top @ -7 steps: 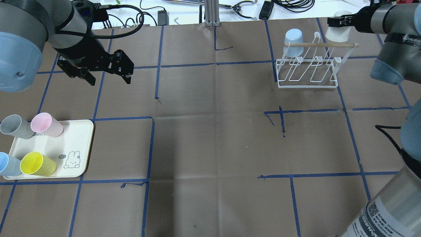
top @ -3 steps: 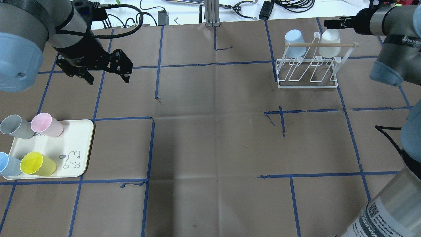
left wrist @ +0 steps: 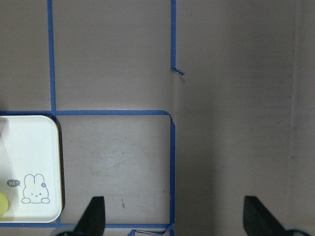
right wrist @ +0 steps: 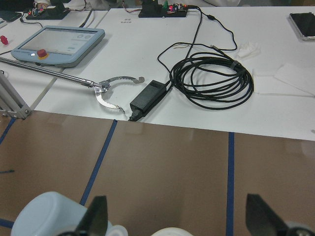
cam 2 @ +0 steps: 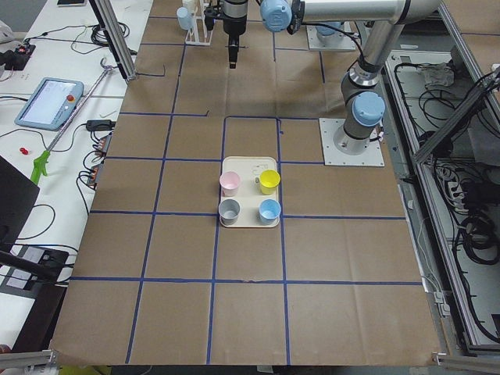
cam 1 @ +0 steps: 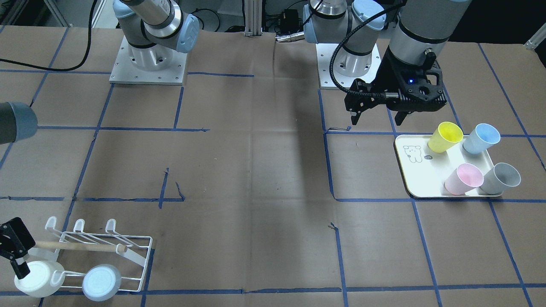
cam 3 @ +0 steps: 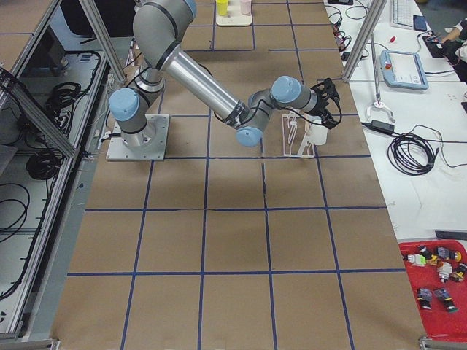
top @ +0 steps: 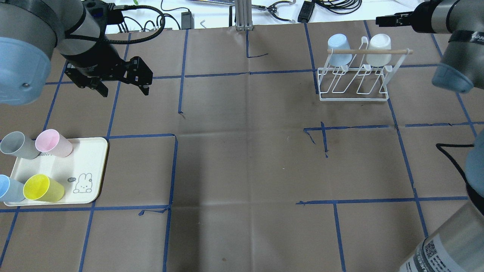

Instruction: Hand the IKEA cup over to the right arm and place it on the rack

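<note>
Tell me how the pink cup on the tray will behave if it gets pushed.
The pink cup looks like thin plastic, so probably light and stiff. Standing upright on its narrower base, it would likely tip under a high push, then roll.

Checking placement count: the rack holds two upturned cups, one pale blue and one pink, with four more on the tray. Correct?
One colour is wrong. In the overhead view the rack holds a pale blue cup and a white cup, not a pink one. Four more are on the tray.
</note>
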